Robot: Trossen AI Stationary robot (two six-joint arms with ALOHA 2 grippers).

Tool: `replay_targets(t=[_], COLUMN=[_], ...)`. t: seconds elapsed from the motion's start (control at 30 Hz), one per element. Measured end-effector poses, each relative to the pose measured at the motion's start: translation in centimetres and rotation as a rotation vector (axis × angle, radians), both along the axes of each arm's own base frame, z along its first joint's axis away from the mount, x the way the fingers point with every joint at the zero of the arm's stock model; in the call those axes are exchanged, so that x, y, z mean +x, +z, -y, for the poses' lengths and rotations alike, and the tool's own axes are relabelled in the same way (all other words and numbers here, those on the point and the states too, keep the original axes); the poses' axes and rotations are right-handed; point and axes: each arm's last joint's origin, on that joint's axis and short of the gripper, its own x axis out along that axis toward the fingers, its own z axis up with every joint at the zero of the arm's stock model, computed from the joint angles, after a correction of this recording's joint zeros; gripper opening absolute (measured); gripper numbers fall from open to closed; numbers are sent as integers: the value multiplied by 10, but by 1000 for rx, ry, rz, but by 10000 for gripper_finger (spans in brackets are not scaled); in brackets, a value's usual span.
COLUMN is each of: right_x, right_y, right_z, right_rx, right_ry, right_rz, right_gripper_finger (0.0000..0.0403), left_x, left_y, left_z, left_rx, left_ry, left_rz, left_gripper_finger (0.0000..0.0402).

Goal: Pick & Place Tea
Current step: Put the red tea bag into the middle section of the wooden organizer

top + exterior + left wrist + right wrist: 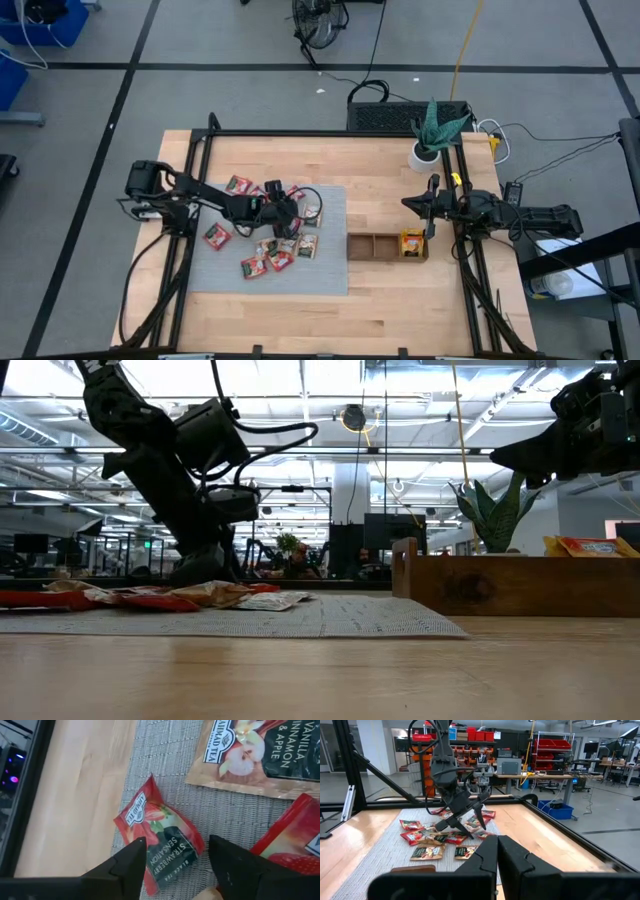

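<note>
Tea sachets (268, 250) lie scattered across the grey mat (330, 270), one red strawberry sachet (159, 842) near the mat's edge. The left gripper (176, 851) is right above that sachet, fingers (131, 860) spread wide to either side, nothing held. To the side of the mat sits the wooden tray (372, 246), a yellow sachet (411, 242) in its far compartment. Beyond the tray waits the right gripper (498, 851), jaws closed tight on nothing.
</note>
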Motion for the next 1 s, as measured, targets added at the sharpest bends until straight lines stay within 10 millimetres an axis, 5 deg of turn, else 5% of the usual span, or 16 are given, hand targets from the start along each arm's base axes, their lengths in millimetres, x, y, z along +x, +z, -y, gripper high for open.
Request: replay_targets(t=[0.4, 1.0], right_x=[0, 0], right_y=[0, 0], right_z=[0, 0], right_rx=[0, 0], right_ry=[0, 0], right_rz=[0, 0], right_gripper_finger=[0, 0], left_x=[-1, 10], left_y=[-2, 13], left_z=[0, 15], left_rx=[-130, 184], left_ry=[24, -57], left_rz=[27, -24], left_gripper_finger=[11, 22])
